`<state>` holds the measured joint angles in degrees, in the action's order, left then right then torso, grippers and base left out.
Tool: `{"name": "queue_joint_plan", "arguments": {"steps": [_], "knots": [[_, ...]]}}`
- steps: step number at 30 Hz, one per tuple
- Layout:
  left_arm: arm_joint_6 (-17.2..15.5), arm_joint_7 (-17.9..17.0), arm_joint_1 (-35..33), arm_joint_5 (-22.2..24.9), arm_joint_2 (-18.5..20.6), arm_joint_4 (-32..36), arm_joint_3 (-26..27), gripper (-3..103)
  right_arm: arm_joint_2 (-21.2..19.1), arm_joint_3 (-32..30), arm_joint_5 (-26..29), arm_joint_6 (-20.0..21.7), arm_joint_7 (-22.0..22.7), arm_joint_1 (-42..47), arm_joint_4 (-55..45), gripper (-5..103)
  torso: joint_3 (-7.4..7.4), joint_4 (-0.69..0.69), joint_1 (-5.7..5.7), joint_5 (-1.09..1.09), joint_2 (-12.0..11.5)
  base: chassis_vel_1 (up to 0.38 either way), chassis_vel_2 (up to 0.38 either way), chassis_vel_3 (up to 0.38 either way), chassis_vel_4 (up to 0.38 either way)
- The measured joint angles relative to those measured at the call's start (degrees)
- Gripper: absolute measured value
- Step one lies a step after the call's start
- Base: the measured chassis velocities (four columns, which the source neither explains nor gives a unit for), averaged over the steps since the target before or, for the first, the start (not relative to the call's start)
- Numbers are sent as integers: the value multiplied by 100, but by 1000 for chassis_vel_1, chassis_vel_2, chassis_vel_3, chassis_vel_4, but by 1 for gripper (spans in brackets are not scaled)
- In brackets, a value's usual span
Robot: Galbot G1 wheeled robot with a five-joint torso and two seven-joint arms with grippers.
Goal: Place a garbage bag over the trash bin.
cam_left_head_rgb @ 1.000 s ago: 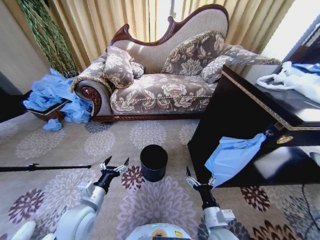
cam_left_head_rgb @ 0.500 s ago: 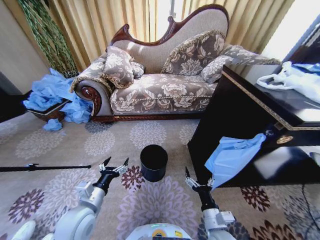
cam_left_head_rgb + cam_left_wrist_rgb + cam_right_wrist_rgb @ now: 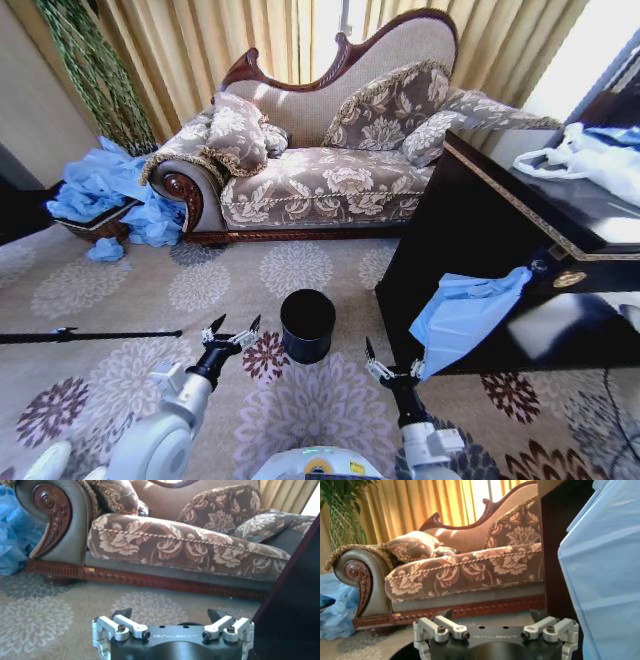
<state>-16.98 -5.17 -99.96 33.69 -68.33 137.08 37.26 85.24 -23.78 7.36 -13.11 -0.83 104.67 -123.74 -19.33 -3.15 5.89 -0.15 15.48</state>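
We see the smooth round black trash bin on the flowered carpet, the thin wrinkly light-blue garbage bag hanging from the dark counter edge, and left hand and right hand wide open, empty.

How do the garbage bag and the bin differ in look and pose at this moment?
The garbage bag is light blue, thin and wrinkled; the bin is black, round and smooth-walled. The bag hangs limp down the dark cabinet front; the bin stands upright on the carpet with its mouth open. Neither is held: the left gripper and right gripper are open, clear of both.
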Motion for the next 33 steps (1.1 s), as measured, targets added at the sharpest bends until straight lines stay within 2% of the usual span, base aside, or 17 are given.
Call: {"name": "queue_joint_plan", "arguments": {"steps": [5, 9, 13, 14, 16, 17, 22, 25, 26, 27, 28, 29, 32, 33], "knots": [[-2, 5, -20, 15, 0, 15, 20, 100, -10, 0, -5, -1, 2, 12, -24, 100, 0, 0, 0, 0, 0, 0, 0, 0, 0], [-2, 28, 7, 328, -2, 37, 6, 100, -22, -1, -19, -4, 3, 35, -38, 100, 0, 0, 0, 0, 0, 0, 0, 0, 0], [-70, 30, 234, 1261, 85, 4, -89, 100, -55, -3, -46, -52, 5, 72, -23, 100, 0, 0, 0, 0, 0, 0, 0, 0, 0], [-70, 30, 234, 1261, 85, 4, -89, 100, -55, -3, -46, -52, 5, 72, -23, 100, 0, 0, 0, 0, 0, 0, 0, 0, 0], [-104, 6, 410, 1784, 140, -30, -149, 100, -96, 36, -50, -69, 5, 72, -1, 100, 0, -2, 0, 0, 0, 0, 0, 0, 0], [-128, -27, 479, 1983, 162, -30, -180, 100, -150, 90, -49, -68, 5, 48, 18, 100, 0, 2, 0, 0, 0, 0, 0, 0, 0], [-186, -203, 777, 2412, 358, -85, -490, 100, -219, 141, -54, -77, 5, 38, 62, 100, 0, 0, 0, 0, 0, 0, 0, 0, 0], [-212, -451, 1330, 3031, 647, -226, -1090, 100, -286, 155, -34, -84, 8, 6, 133, 100, 0, 0, 0, 0, 0, 0, 0, 0, 0], [-212, -451, 1330, 3031, 647, -226, -1090, 100, -286, 155, -34, -84, 8, 6, 133, 100, 0, 0, 0, 0, 0, 0, 0, 0, 0], [-224, -559, 1580, 3360, 734, -290, -1315, 100, -322, 158, -9, -84, 9, -24, 172, 100, 0, 0, 0, 0, 0, 0, 0, 0, 0], [-224, -559, 1580, 3360, 734, -290, -1315, 100, -322, 158, -9, -84, 9, -24, 172, 100, 0, 0, 0, 0, 0, 0, 0, 0, 0], [-244, -692, 1889, 3775, 825, -371, -1585, 100, -367, 157, 40, -87, 10, -83, 227, 100, 0, -1, 0, 0, 0, 0, 0, 0, 0], [-314, -1063, 2564, 4549, 910, -552, -2149, 100, -440, 127, 158, -83, 30, -242, 324, 100, -1, -1, 0, 0, 0, 0, 0, 0, 0], [-314, -1063, 2564, 4549, 910, -552, -2149, 100, -440, 127, 158, -83, 30, -242, 324, 100, -1, -1, 0, 0, 0, 0, 0, 0, 0]]}}
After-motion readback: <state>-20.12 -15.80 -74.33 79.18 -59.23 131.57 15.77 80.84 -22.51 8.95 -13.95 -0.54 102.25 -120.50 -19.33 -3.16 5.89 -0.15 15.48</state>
